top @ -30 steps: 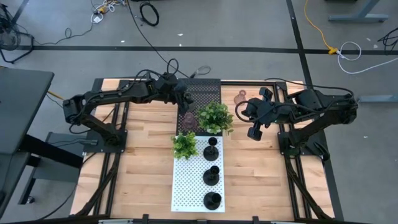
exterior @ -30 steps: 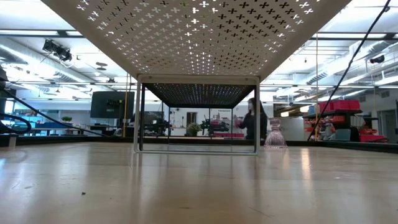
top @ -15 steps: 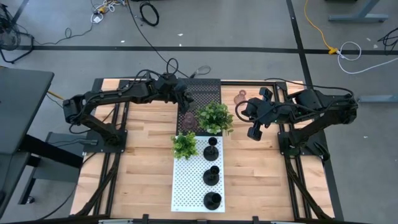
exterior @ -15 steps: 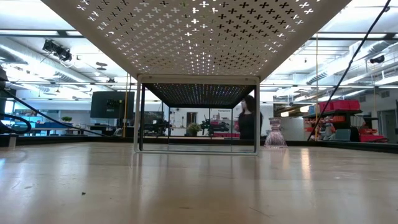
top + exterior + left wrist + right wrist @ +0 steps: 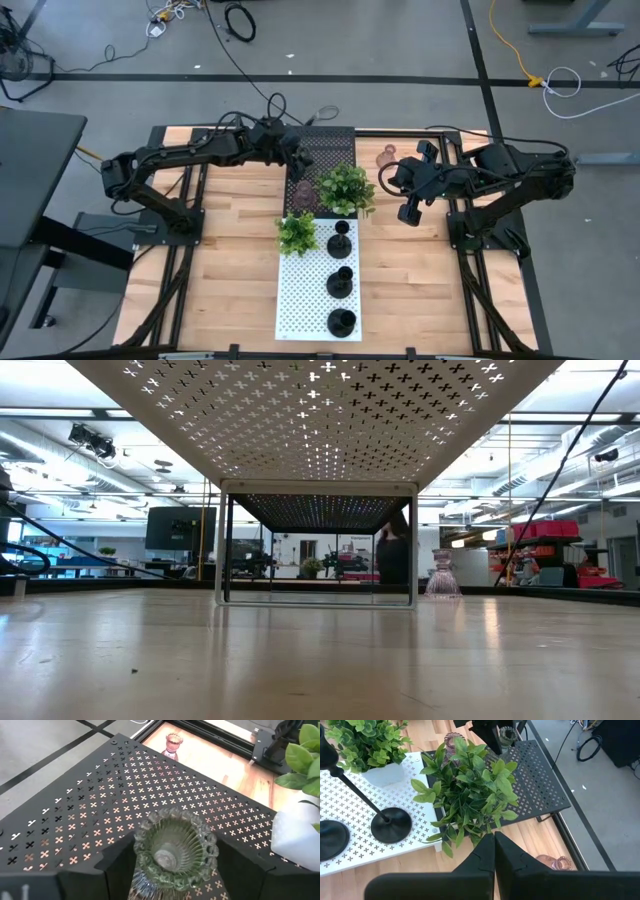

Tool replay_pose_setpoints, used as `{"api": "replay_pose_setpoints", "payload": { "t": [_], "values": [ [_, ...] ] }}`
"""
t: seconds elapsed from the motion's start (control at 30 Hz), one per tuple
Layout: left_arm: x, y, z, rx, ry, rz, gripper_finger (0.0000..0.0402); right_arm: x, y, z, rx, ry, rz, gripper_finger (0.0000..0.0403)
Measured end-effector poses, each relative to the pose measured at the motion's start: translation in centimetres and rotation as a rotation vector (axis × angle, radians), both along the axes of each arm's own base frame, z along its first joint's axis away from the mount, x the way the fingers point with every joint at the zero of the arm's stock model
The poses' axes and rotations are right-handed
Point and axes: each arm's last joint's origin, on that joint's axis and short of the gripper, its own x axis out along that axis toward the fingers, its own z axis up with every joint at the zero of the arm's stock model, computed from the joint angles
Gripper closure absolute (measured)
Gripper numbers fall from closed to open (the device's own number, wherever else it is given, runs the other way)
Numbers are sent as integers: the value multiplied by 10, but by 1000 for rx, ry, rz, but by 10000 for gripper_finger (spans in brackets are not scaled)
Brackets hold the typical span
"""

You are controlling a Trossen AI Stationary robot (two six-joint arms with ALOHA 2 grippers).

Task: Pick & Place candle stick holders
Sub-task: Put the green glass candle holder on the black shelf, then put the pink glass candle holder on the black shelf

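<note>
Wooden table with a black perforated shelf at the far side and a white perforated shelf in front of it. Three black candle holders in a row on the white shelf. Three glass holders: greenish one on the black shelf between the spread fingers of the left gripper, pinkish one just beside it, pink one on the wood beside the shelf. Two potted plants. Right gripper closed, empty, hovering near the bigger plant
</note>
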Motion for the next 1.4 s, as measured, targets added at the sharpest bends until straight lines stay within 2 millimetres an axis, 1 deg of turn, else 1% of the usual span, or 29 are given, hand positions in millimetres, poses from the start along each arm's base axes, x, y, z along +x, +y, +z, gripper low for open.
{"api": "replay_pose_setpoints", "payload": {
  "t": [0.3,0.53,0.7,0.83,0.93,1.0,1.07,1.23,1.33,1.4],
  "values": [
    [1,-1,1,1,-13,-12,145,0,0,0,0,0,0,401],
    [1,-3,8,24,-57,-32,145,0,0,0,0,0,0,401],
    [-8,-7,24,63,-99,-33,145,0,0,0,0,1,0,401],
    [-20,-12,44,93,-164,-32,145,0,0,-1,4,1,-5,401],
    [-31,-18,58,113,-209,-35,145,1,0,-7,-13,25,-25,401],
    [-38,-24,69,130,-251,-45,145,2,-1,-16,-59,61,-53,401],
    [-45,-30,77,140,-276,-55,145,2,-3,-29,-117,124,-77,401],
    [-64,-45,95,160,-334,-85,145,-5,-11,-73,-237,257,-195,401],
    [-76,-51,102,163,-341,-88,145,-14,-23,-100,-309,271,-302,401],
    [-84,-54,105,163,-340,-86,145,-22,-33,-114,-305,245,-376,401]
  ]
}}
